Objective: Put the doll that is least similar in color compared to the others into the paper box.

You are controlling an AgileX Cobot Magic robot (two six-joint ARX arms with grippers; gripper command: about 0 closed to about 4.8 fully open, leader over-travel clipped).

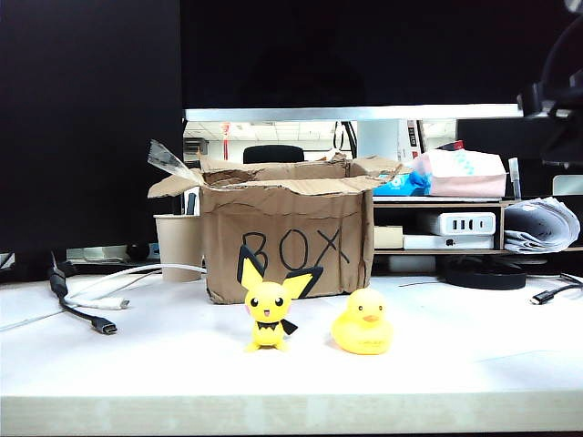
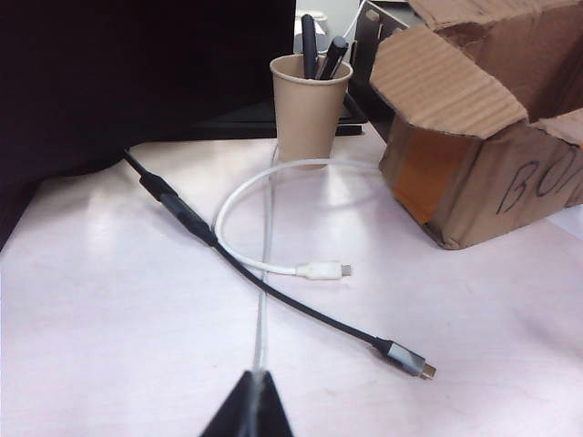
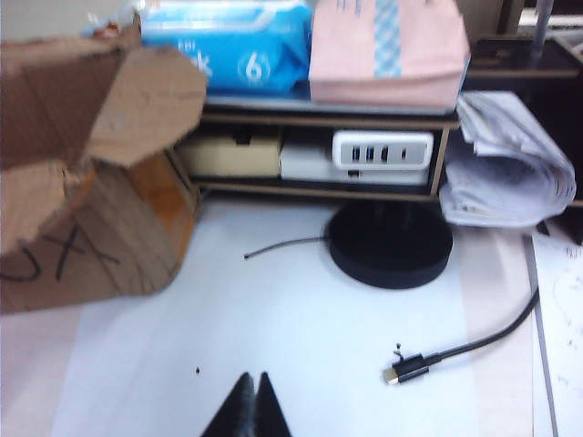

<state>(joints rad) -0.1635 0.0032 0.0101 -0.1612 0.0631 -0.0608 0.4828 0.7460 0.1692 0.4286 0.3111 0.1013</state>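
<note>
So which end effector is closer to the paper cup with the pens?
Left. The left end effector faces the paper cup across the cables; the right end effector is beyond the paper box, on its other side from the cup.

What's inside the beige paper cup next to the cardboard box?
Dark pens or markers stand in the beige paper cup, their tops poking above the rim beside the brown cardboard box marked "BOX". The cup wall hides their lower parts and anything else inside.

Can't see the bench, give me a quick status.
Both grippers, left and right, shut, empty. Pink-white rabbit doll unseen. Brown cardboard box open.
</note>
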